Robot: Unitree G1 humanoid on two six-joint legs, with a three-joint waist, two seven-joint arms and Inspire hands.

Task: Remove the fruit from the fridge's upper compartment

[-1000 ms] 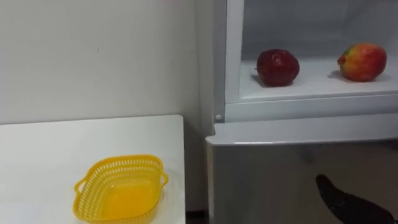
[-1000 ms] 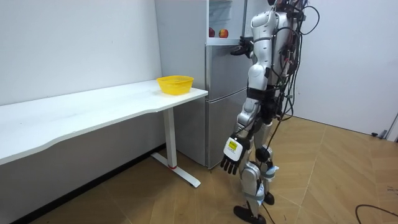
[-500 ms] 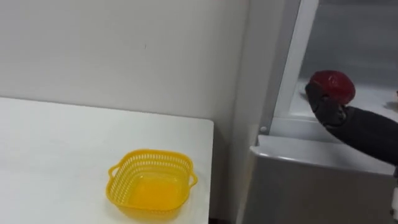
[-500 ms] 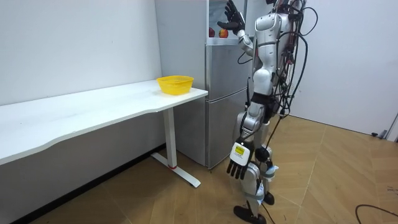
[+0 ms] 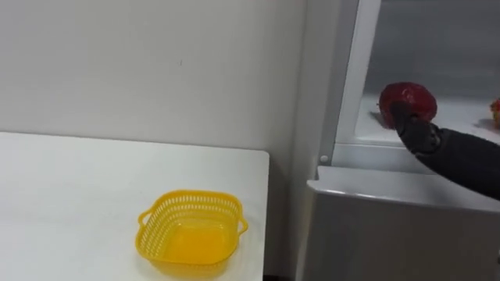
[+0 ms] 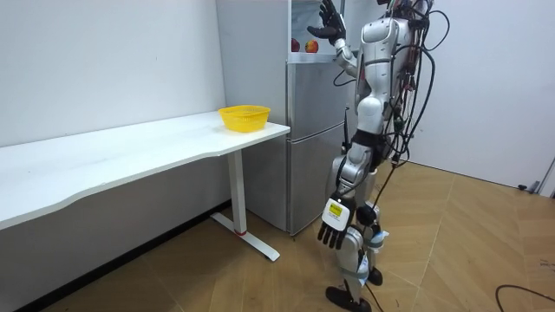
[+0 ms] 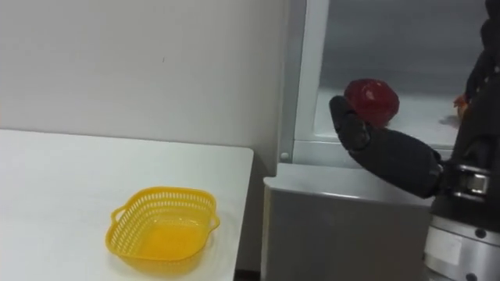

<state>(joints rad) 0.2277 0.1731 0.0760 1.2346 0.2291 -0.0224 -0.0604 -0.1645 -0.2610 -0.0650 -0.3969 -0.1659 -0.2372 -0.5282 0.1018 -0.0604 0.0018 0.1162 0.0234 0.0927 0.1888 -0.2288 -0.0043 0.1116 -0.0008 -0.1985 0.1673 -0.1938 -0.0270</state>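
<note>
White wall and a white table [image 5: 70, 179] take up the left side of the left eye view, with a yellow basket [image 5: 190, 234] standing near the table's corner, beside the fridge [image 5: 375, 230]. The upper compartment is open, and on its shelf [image 5: 361, 133] lies a red apple [image 5: 410, 97]. My right hand [image 5: 441, 148] is stretched in from the right, one dark finger laid across the apple's front (touching or just short of it, I cannot tell). A second apple [image 5: 496, 112] peeps in at the edge. From the room view I stand upright facing the fridge, right arm raised to the open compartment, fingers spread and straight, holding nothing, while my left hand [image 6: 332, 232] hangs by my thigh, fingers relaxed and empty. The right eye view shows the same reach: the hand open, below and in front of the red apple, not wrapped round it. So I judge the opening as done and the reach as still under way. Closing my fingers on the apple, lifting it out and, probably, setting it in the basket are all left.
</note>
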